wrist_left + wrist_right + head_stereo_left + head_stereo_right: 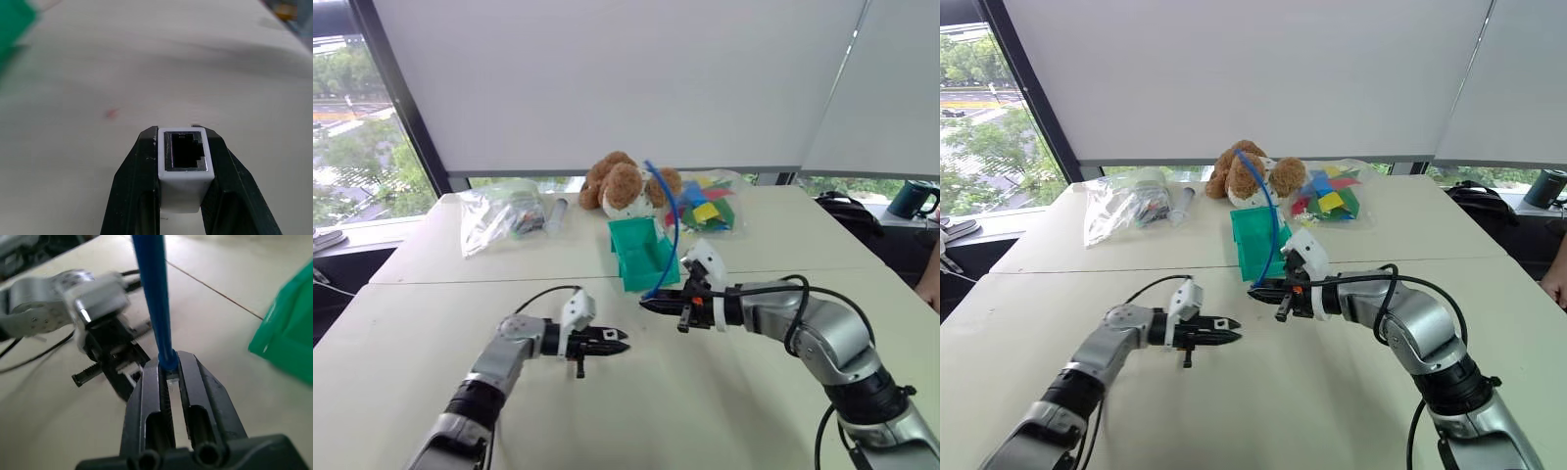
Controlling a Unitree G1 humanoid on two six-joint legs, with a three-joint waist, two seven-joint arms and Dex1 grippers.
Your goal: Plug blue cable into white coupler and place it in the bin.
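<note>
Left end effector (619, 342) clamps white coupler (185, 166), socket facing right end effector (651, 304) gripping upward-arching blue cable (672, 220).

Table and what lies on it
The pale table (431, 333) carries a bin (642, 257) just beyond the right claw (651, 304); farther back sit a teddy (625, 183) and two clear bags (499, 215).

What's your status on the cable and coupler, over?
Left gripper shut on white coupler, socket open. Right gripper shut on blue cable near its plug. Not yet mated. Bin beyond, nothing between.
</note>
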